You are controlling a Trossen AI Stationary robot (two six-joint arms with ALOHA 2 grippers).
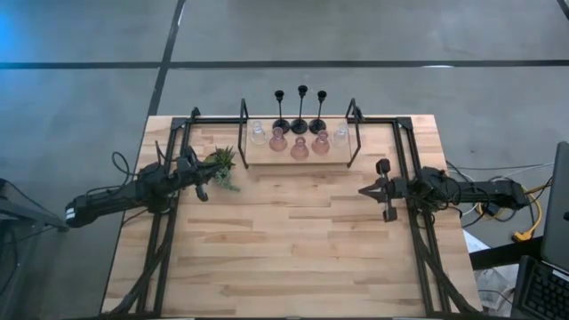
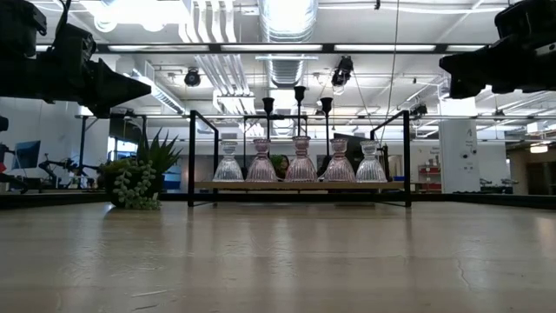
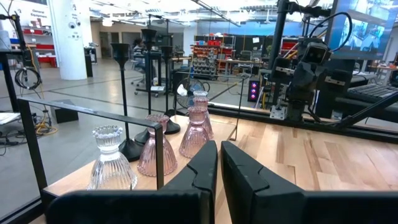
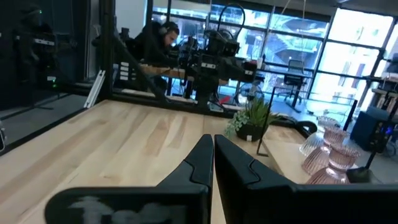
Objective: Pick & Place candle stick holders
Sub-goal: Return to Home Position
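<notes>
pulling the left gripper (image 1: pixel 203 182), fingers together and empty like the right gripper (image 1: pixel 364 189), home would draw it away from the plant (image 1: pixel 222 164) seemingly just beside it and from the shelf (image 1: pixel 284 162) at the table's (image 1: pixel 293 249) far edge, where the glass candle holders (image 1: pixel 299 148) and black stemmed holders (image 1: pixel 300 126) stand.

My left gripper (image 1: pixel 206 178) hangs mid-left beside the green plant (image 1: pixel 222 164), my right gripper (image 1: pixel 366 188) mid-right. At upper centre the shelf (image 1: pixel 284 161) carries five glass holders (image 1: pixel 300 148), three black stemmed holders (image 1: pixel 300 126) behind.
</notes>
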